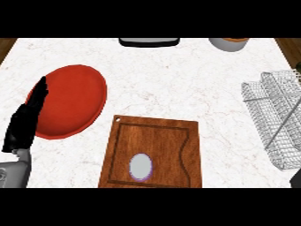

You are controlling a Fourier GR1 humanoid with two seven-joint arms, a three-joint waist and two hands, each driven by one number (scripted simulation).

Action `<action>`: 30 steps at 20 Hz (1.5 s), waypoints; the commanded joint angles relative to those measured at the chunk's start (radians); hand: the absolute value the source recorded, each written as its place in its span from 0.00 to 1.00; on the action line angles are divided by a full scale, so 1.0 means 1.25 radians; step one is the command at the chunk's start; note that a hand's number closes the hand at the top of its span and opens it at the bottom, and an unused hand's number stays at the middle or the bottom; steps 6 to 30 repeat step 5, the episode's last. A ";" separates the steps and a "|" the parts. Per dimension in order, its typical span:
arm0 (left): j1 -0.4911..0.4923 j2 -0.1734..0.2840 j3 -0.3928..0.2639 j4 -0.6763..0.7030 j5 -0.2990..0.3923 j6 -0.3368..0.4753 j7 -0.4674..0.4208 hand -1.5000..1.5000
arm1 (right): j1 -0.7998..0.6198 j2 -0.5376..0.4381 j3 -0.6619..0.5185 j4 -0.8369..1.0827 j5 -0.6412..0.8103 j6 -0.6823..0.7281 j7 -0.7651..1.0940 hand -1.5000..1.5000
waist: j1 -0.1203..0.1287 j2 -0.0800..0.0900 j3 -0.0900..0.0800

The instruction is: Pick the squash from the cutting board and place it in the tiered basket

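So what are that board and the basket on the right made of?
The cutting board looks like wood: brown, with visible grain and a slight sheen. The tiered basket looks like thin pale metal wire, an open mesh you can see the counter through.

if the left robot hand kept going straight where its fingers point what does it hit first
Probably nothing on the counter: the left robot hand points up the view, already overlapping the red plate; beyond looks free. Its height above the plate is unclear.

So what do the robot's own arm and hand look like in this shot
Only the left arm shows clearly: a light grey, smooth-shelled forearm with darker grooves near the wrist, ending in a slim black left hand. No cables or markings are visible. A dark shape at the lower right corner may be the other hand, but I can't tell.
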 commanded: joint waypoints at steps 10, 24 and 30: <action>-0.015 -0.010 -0.002 0.021 0.000 0.001 -0.002 0.50 | 0.184 0.005 0.207 -0.330 -0.019 0.140 0.182 0.00 | 0.004 0.004 0.000; -0.015 -0.010 -0.002 0.021 0.000 0.001 -0.002 0.50 | 0.184 0.005 0.207 -0.330 -0.019 0.140 0.182 0.00 | 0.004 0.004 0.000; -0.015 -0.010 -0.002 0.021 0.000 0.001 -0.002 0.50 | 0.184 0.005 0.207 -0.330 -0.019 0.140 0.182 0.00 | 0.004 0.004 0.000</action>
